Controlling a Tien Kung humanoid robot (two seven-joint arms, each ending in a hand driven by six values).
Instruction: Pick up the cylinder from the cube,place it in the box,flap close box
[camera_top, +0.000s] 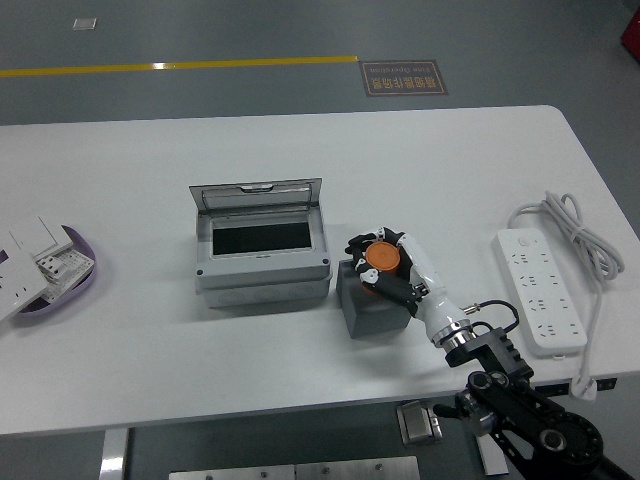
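Right hand (388, 268) curled around orange cylinder (380, 259), over grey cube (365, 308). Grey box (262, 257) just left of cube, flap open (tilted back). Power strip (539, 289) far right, purple tray (72, 285) with switch plates far left on white table (450, 170)

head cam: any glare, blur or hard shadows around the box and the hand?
Head view: even, diffuse light; the white table is bright but not blown out. Soft shadows only, at the base of the grey box and the cube. The box's open cavity reads dark, its interior unreadable. The right hand on the orange cylinder is sharp, no motion blur. The table's far edge bows slightly, mild lens distortion.
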